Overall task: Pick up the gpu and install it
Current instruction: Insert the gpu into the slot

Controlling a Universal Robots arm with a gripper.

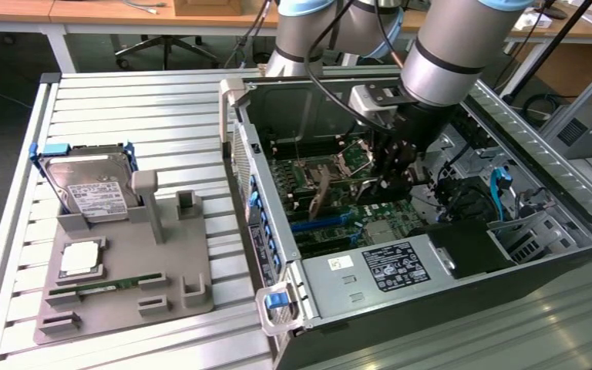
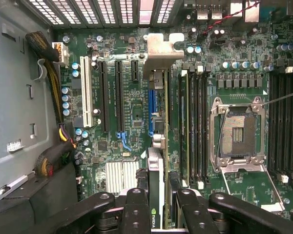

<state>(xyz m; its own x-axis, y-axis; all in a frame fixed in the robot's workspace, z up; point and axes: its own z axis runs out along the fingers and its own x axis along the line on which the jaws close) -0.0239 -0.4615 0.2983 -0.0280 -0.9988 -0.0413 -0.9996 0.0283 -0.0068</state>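
Note:
The gpu is seen edge-on in the wrist view, a thin black card with an NVIDIA mark near my fingers and its silver end bracket at the far end. My gripper is shut on it, one black finger on each side. The card hangs over the motherboard, lined up along the blue expansion slot; whether it touches the slot I cannot tell. In the exterior view my gripper reaches down inside the open computer case, above the green board.
An open CPU socket and rows of memory slots lie beside the card. Cable bundles run along the case wall. Outside the case, a grey fixture holds a blue-framed hard drive and a green memory stick.

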